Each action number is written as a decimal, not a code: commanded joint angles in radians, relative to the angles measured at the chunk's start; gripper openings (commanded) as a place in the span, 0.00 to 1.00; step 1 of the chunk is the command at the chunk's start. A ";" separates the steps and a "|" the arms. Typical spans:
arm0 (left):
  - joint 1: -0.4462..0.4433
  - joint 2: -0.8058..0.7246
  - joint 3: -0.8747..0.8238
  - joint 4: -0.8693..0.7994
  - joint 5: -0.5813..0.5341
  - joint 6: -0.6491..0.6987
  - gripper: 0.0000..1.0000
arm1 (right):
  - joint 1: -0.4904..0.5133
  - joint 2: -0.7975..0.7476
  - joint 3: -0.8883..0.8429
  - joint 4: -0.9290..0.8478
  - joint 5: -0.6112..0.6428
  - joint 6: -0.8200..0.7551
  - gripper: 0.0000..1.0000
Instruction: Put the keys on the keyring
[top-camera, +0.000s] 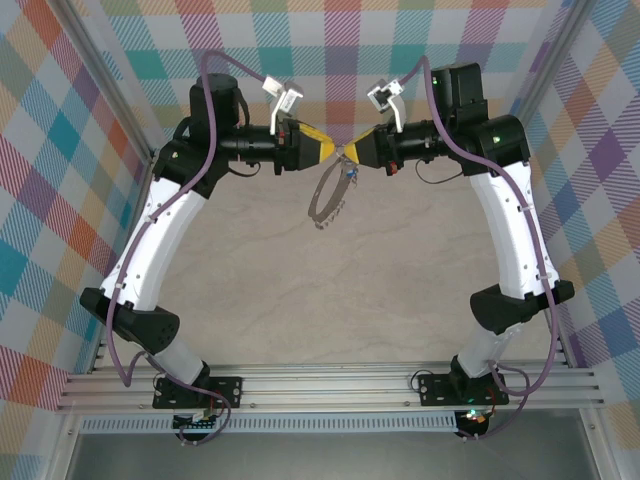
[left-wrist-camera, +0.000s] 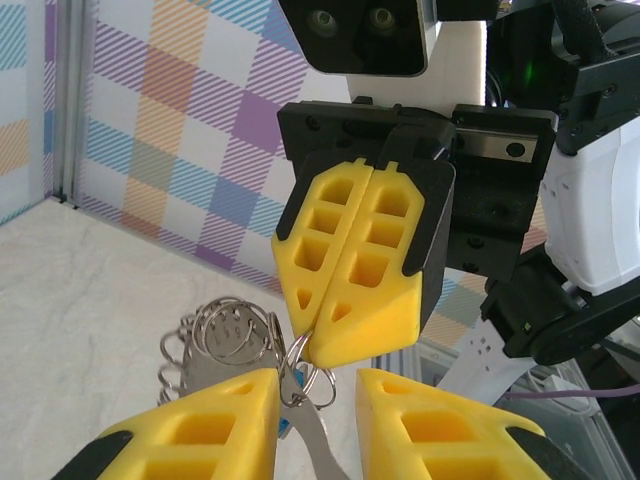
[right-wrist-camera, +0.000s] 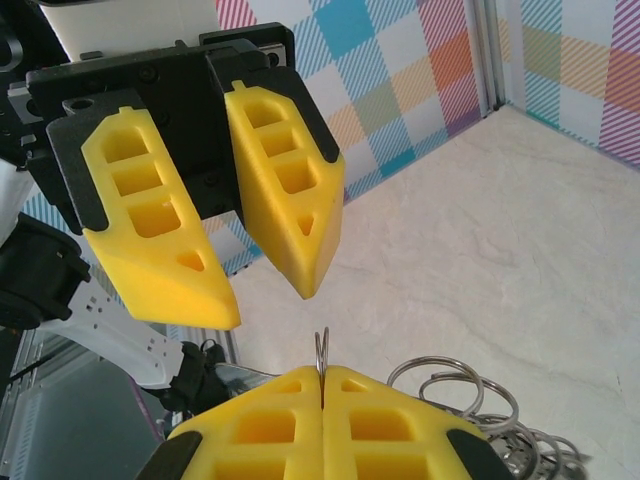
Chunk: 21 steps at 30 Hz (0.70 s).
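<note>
The keyring (top-camera: 328, 205) hangs in the air at mid-table, a thin silver hoop fringed with small loops (left-wrist-camera: 225, 335). My right gripper (right-wrist-camera: 322, 372) is shut on one small loop at the keyring's top, and the loop's edge sticks up between its yellow fingertips. My left gripper (left-wrist-camera: 318, 385) faces it tip to tip, jaws apart. The hoop's flat band (left-wrist-camera: 314, 444) runs down between the left fingers, slanting toward the right one. The key's blue head (left-wrist-camera: 285, 425) peeks out beside that band, low between the left fingers. From above, both grippers (top-camera: 345, 150) meet over the ring.
Checked cloth walls (top-camera: 60, 200) enclose the pale table (top-camera: 330, 300) on three sides. The two arm bases sit on the aluminium rail (top-camera: 330, 385) at the near edge. More loops (right-wrist-camera: 450, 385) of the ring dangle beside the right fingers.
</note>
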 joint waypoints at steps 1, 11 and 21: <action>0.012 0.014 0.027 0.005 0.040 -0.019 0.28 | 0.012 0.001 0.029 0.012 -0.016 -0.018 0.00; 0.010 0.033 0.029 0.029 0.053 -0.036 0.28 | 0.016 0.002 0.029 0.040 -0.043 -0.009 0.00; -0.001 0.043 0.032 0.044 0.070 -0.047 0.24 | 0.018 0.011 0.029 0.058 -0.054 0.034 0.00</action>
